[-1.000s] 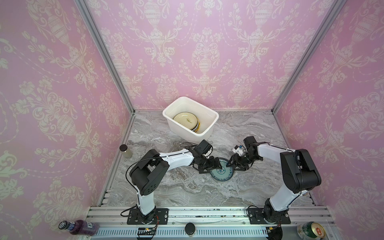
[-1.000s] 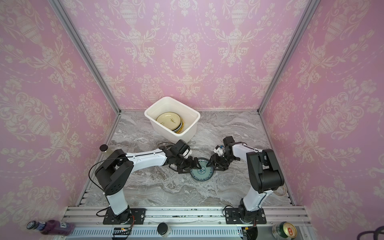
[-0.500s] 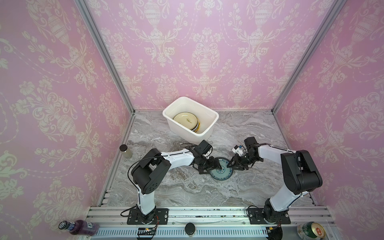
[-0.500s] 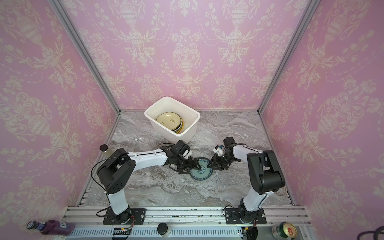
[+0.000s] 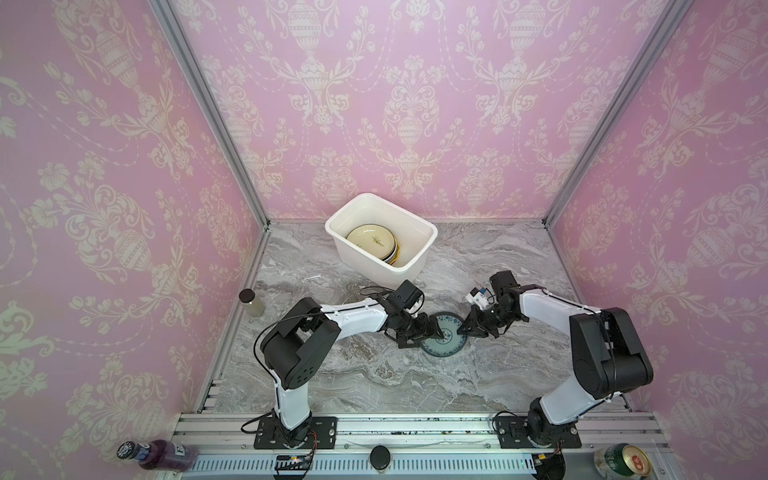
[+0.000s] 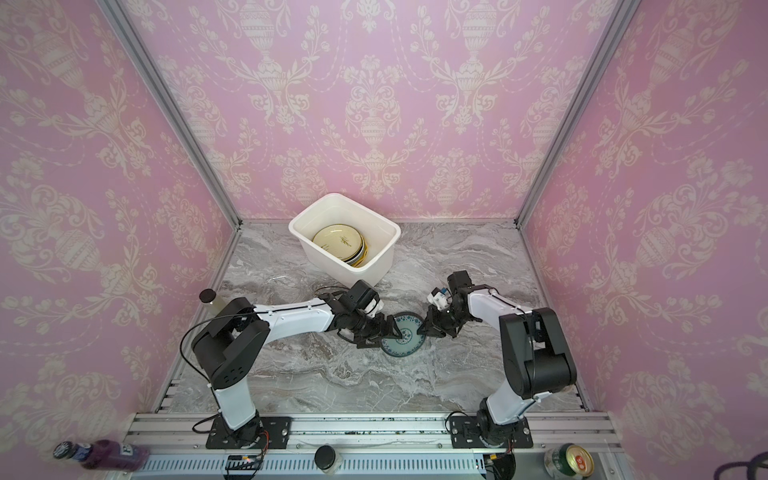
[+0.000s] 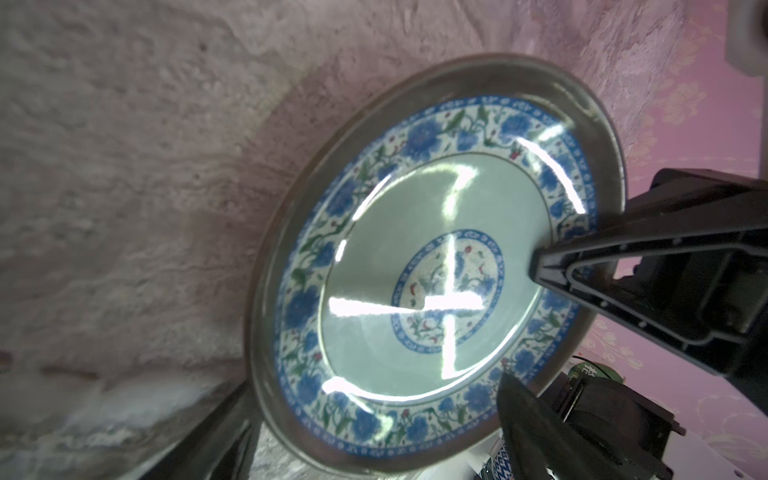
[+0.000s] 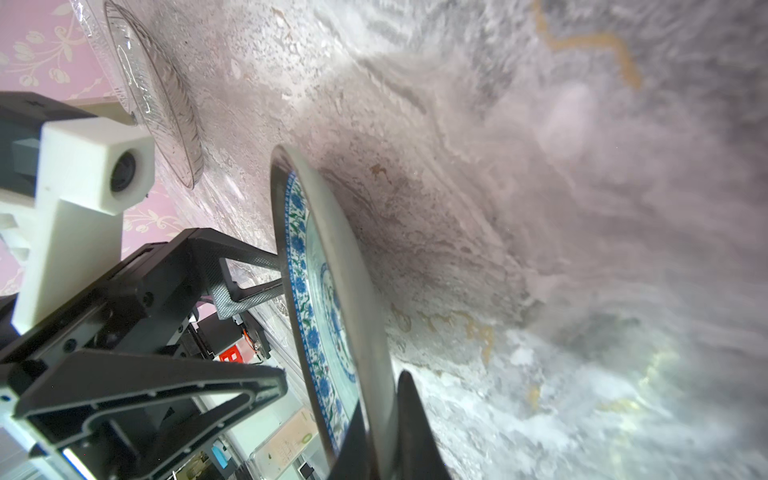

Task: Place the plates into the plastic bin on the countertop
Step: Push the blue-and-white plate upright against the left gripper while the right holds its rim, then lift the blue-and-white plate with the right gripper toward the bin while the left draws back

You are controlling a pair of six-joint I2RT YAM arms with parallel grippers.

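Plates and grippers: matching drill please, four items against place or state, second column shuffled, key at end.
Items
1. small blue patterned plate
2. stacked plates
3. clear glass plate
4. left gripper

Place or state
A. open, at the patterned plate's edge
B. inside the plastic bin
C. rim clamped by the right gripper
D. lying on the countertop, ungripped

Pairs: 1-C, 2-B, 3-D, 4-A
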